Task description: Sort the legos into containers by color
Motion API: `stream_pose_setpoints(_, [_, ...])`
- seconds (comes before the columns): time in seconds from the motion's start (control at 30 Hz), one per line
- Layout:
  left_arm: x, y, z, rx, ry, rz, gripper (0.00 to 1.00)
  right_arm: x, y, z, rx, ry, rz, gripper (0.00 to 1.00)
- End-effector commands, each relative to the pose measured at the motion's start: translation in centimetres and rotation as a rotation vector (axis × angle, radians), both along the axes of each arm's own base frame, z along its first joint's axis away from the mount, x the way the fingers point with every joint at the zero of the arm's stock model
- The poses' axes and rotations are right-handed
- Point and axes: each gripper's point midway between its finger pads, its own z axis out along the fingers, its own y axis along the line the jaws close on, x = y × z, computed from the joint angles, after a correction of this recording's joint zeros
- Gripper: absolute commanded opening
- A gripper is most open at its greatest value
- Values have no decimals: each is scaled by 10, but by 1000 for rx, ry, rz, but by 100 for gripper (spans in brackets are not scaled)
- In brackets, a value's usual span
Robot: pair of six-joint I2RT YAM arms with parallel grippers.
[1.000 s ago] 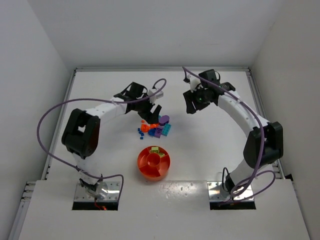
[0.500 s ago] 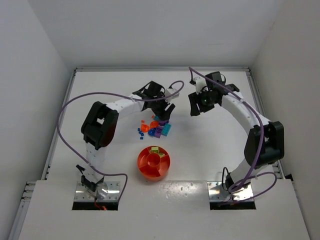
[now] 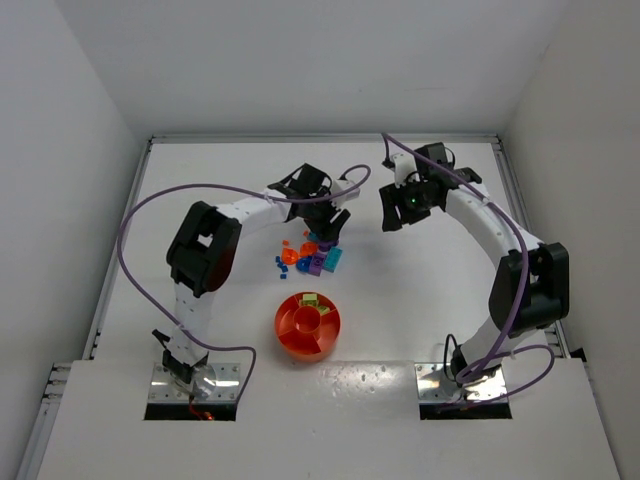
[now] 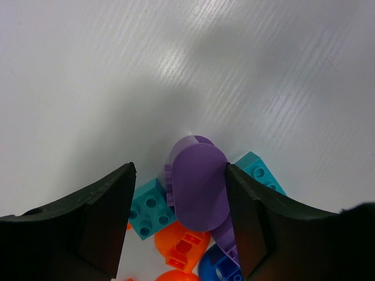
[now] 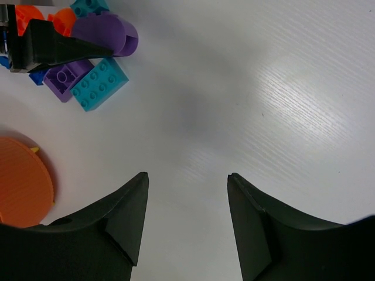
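The legos lie in a small pile point(image 3: 305, 258) at mid-table. My left gripper point(image 3: 325, 228) is down on the pile's far end, its jaws either side of a rounded purple lego point(image 4: 199, 181). The right finger point(image 4: 249, 222) touches the purple piece, while a gap shows at the left finger point(image 4: 105, 216), so the gripper is open. Teal legos point(image 4: 149, 208), an orange one point(image 4: 181, 243) and a blue one point(image 4: 220, 266) lie just beneath. My right gripper point(image 3: 390, 213) hovers open to the right of the pile, with only bare table between its fingers point(image 5: 129, 216).
The round orange-red tray point(image 3: 297, 338) sits near the front of the pile, with yellow-green bricks point(image 3: 310, 299) in its far wedge. Its rim point(image 5: 20, 187) shows at the left of the right wrist view, below a teal brick point(image 5: 99, 85) and a purple brick point(image 5: 67, 76).
My left arm has reached right onto the pile's far end and its jaws have narrowed around the rounded purple lego. The right gripper has shifted slightly to the right.
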Motion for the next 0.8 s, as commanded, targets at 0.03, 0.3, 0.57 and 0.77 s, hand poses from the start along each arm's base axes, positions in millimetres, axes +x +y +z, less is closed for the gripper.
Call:
stream_pose_setpoints(0.03, [-9,-10,-4,13,12,-51,68,0,1,4,21,-11,2,57])
stream_pose_setpoints(0.3, [-15,-15,3,-5,8,-81,71,-3,2,1,24,-4,14,58])
stream_pose_setpoints(0.57, [-20,-12,-2,9,21,-88,63,-5,1,-2,22,5,14,58])
stream_pose_setpoints(0.77, [-23,-9,-7,21,31,-95,48,-5,1,-2,22,5,14,58])
